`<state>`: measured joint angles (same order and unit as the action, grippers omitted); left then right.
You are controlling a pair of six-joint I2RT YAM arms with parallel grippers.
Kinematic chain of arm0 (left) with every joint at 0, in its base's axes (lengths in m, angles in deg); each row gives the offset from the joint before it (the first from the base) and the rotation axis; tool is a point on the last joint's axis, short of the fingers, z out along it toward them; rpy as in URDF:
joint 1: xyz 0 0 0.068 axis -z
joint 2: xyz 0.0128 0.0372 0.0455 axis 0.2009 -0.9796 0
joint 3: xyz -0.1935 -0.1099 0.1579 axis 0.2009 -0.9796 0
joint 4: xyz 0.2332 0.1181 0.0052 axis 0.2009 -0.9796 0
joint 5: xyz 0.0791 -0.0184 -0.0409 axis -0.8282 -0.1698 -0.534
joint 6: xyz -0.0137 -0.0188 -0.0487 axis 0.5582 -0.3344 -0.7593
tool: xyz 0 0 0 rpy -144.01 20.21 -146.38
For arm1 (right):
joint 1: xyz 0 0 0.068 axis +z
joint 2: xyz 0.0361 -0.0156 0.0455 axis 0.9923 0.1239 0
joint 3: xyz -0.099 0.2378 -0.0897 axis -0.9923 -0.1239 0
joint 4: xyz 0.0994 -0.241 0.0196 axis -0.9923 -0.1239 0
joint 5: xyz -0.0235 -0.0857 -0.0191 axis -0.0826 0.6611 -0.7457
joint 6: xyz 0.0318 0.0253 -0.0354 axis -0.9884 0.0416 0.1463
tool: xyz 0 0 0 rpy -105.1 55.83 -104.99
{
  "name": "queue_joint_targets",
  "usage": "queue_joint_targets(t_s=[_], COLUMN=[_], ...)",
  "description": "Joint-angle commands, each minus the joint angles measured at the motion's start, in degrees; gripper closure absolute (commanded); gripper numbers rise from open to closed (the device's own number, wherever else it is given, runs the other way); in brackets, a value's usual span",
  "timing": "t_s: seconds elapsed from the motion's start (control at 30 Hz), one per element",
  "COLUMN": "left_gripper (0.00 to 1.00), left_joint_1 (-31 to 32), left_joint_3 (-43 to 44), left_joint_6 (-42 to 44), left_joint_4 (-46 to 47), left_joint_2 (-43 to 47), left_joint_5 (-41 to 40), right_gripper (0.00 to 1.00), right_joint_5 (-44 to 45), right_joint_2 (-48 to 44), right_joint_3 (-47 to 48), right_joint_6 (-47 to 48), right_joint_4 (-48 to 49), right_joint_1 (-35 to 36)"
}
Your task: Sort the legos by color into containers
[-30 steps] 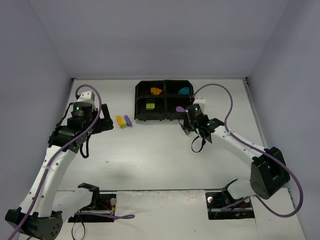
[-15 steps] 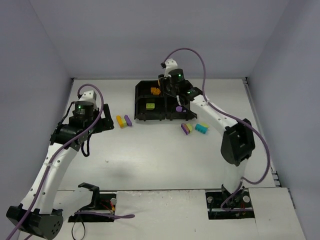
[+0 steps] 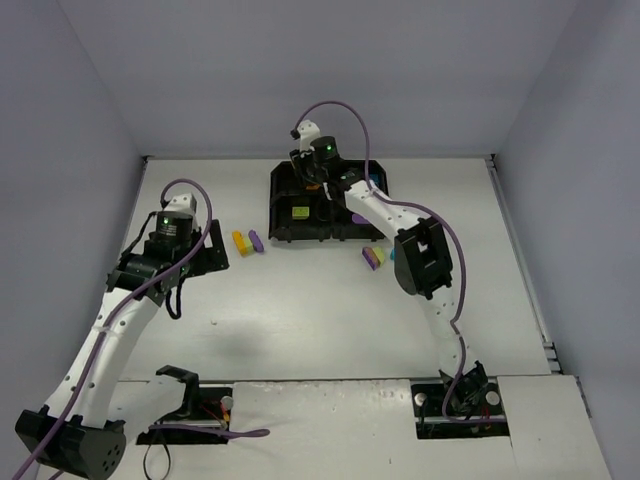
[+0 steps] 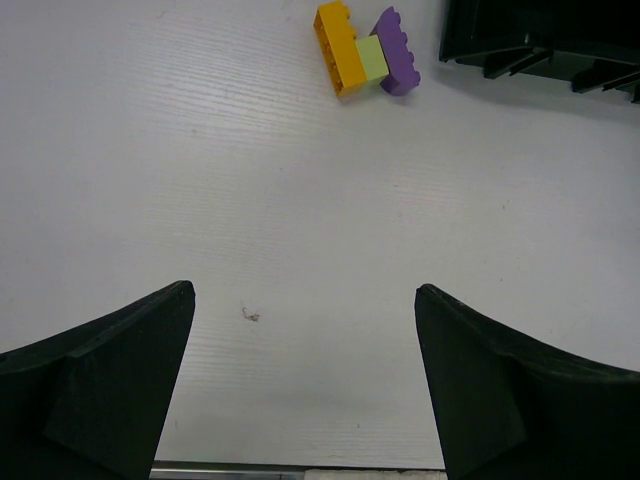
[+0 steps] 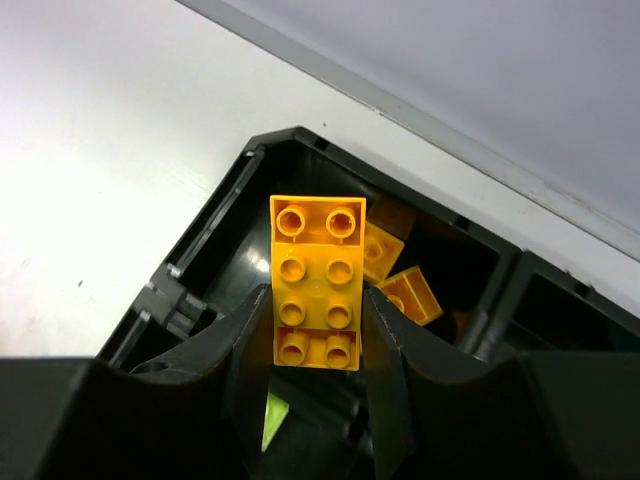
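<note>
1. Black fingers of the right tool [image 5: 318, 300] press on the long sides of an orange two-by-four studded plastic brick [image 5: 317, 240]. They pinch its lower half, and the studs face the wrist camera.
2. That brick hangs over the far-left compartment of the black four-compartment plastic tray [image 5: 225, 195], where loose orange bricks [image 5: 408, 295] already lie.
3. The held brick looks rigid, light and smooth-sided. It should not deform, but it could pivot or slip in a shallow pinch. The flat long sides, taken mid-length, seem the surest hold. Released from here it may bounce on the hard plastic, though the compartment walls should contain it.
4. The left tool [image 4: 305, 385] is spread wide and holds nothing, above the white table [image 4: 300, 200]. Ahead of it lies a touching cluster just beside the tray's corner: a long orange brick [image 4: 337, 45], a small yellow-green brick [image 4: 371, 58] and a purple brick [image 4: 398, 50].
5. Only the right wrist view shows the pinch; in the top view the arm covers it and part of the orange pile. Both views show a yellow-green piece in the near-left compartment [image 3: 299, 212], and the top view alone shows a purple-and-yellow clump on the table [image 3: 373, 257] near the tray's near-right corner.
</note>
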<state>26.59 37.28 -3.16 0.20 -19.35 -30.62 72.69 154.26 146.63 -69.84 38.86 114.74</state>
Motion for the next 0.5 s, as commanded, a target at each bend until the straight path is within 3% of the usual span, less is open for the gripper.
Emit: queue_joint_targets(t_s=[0.0, 0.03, 0.07, 0.23, 0.47], left_gripper=[0.15, 0.15, 0.15, 0.15, 0.15], left_joint_1=[0.11, 0.20, 0.11, 0.20, 0.20], left_joint_3=[0.71, 0.62, 0.45, -0.61, 1.40], left_joint_6=[-1.88, -2.58, -3.02, -7.50, -13.92], left_joint_4=[0.39, 0.48, 0.65, 2.67, 5.48], left_joint_2=[0.61, 0.53, 0.44, -0.61, -6.05], left_joint_5=[-0.56, -0.48, -0.30, 2.16, 3.83], right_gripper=[0.82, 0.80, 0.69, 0.38, 0.31], right_joint_5=[-0.30, -0.21, 0.48, 1.46, 1.20], right_joint_2=[2.09, 2.63, 3.33, 3.08, -3.41], right_joint_3=[6.03, 6.65, 7.52, 7.53, 4.02], right_joint_6=[0.54, 0.02, -0.25, -0.95, -0.69], right_joint_4=[5.47, 5.56, 5.73, 7.23, 7.93], right_joint_1=[-0.39, -0.39, -0.39, -0.48, -1.88])
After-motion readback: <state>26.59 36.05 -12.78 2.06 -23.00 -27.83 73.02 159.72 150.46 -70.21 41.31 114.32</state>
